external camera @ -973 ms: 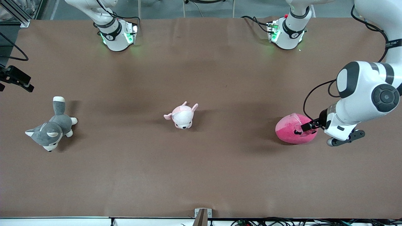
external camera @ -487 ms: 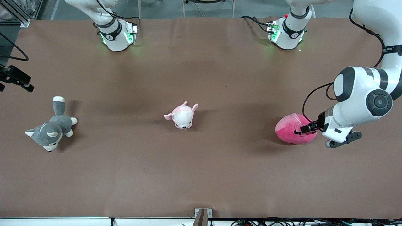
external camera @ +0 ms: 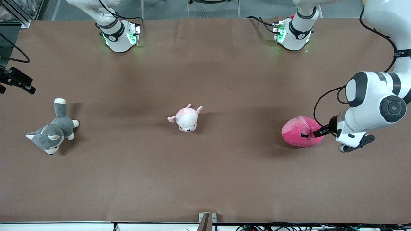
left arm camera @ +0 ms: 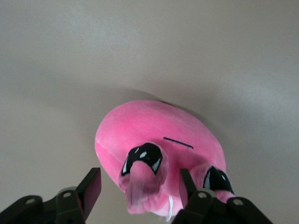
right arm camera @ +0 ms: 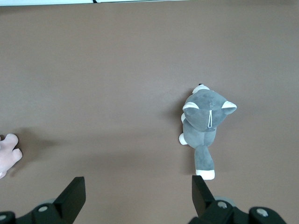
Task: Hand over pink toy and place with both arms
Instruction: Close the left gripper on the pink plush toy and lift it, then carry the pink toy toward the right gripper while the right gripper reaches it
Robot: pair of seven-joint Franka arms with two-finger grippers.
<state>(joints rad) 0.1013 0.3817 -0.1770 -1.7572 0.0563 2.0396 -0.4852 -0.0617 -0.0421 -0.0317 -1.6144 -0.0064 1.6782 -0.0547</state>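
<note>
The pink toy (external camera: pixel 301 132) sits on the brown desk (external camera: pixel 205 179) toward the left arm's end, at about 3 o'clock from the desk's middle in the front view and level with the two other plush animals. The left gripper (external camera: pixel 321 132) is still well above the toy's edge that faces the left arm's end of the desk, its black tip not yet down at the plush there. In the left wrist view its jaws stand open and apart from the fabric, one finger (left arm camera: pixel 91 187) beside the toy and the other over the middle of its face, with one pale pink ear (left arm camera: pixel 142 186) and a glossy dark eye (left arm camera: pixel 143 158) between them; nothing is gripped. The pale pink-and-white animal plush (external camera: pixel 186 118) lies near the desk's centre, well apart from the toy, with a wide bare strip of desk between them. The grey-and-white dog plush (external camera: pixel 53 129) lies toward the right arm's end, at about 9 o'clock, near that short edge. Open desk runs the whole way along the edge nearest the front camera, and another bare band lies between the row of plush toys and the two arm bases at 12 o'clock. The right gripper (right arm camera: pixel 138 196) waits high over the right arm's end of the desk, its jaws open and empty, looking down on the dog plush with bare surface all round it.
</note>
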